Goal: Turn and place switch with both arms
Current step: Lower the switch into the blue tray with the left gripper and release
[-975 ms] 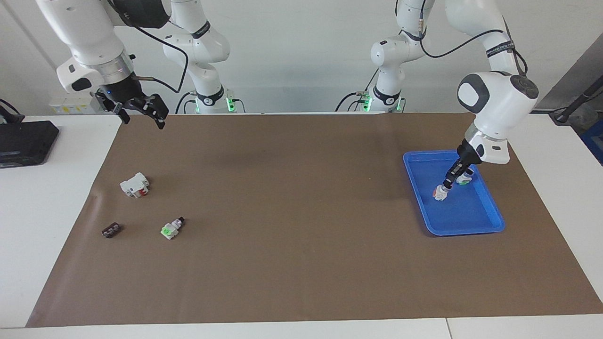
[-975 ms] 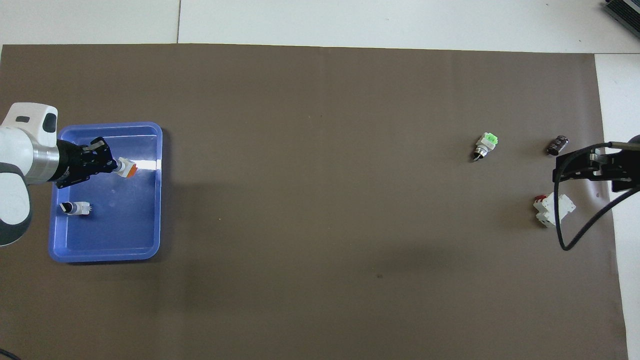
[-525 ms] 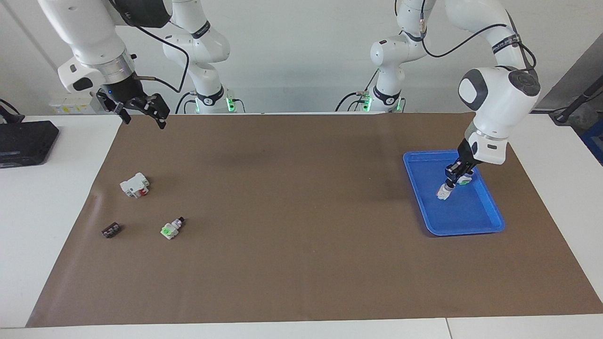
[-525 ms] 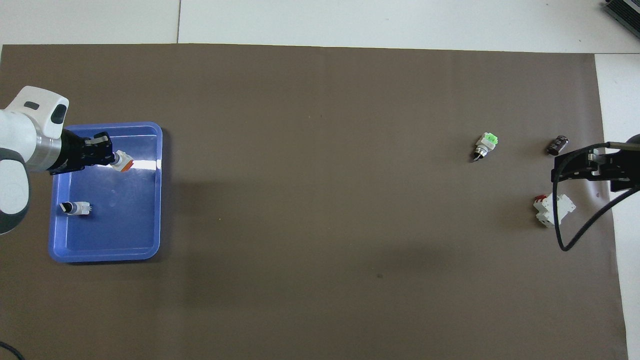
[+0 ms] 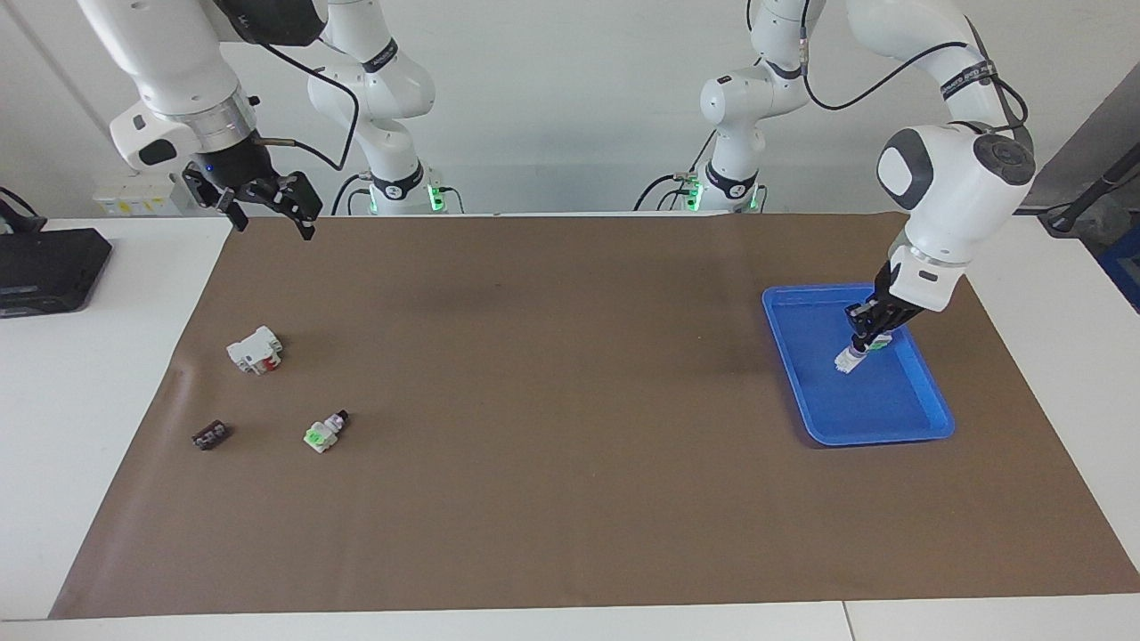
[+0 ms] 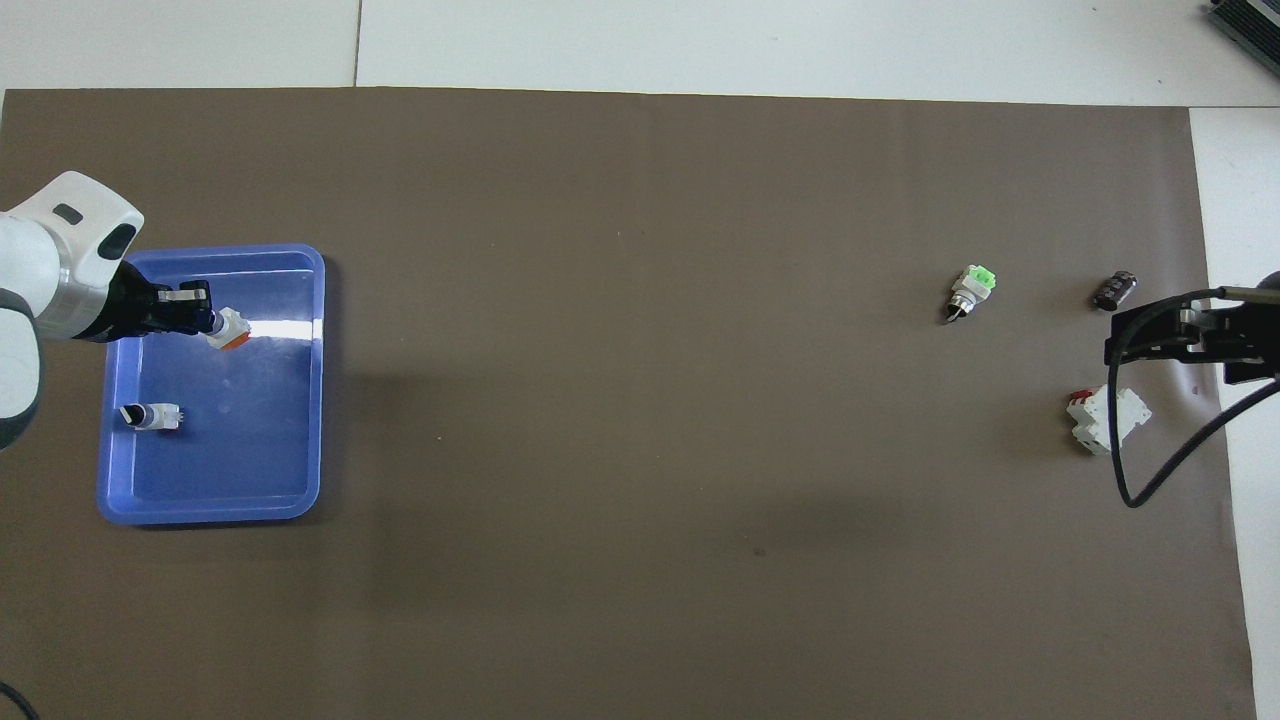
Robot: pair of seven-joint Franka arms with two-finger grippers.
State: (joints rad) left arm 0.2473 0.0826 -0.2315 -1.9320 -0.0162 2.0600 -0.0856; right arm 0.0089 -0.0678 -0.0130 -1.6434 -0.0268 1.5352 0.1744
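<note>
The left claw is pinched on the black knob end of the switch, holding it tilted over the blue tray at the left arm's end of the surface, near the tray's edge farther from the robots. A second small white switch lies in the tray. The placing step seems under way; next calls for lowering and letting go. The right claw waits spread above the right arm's end, over the brown mat.
</note>
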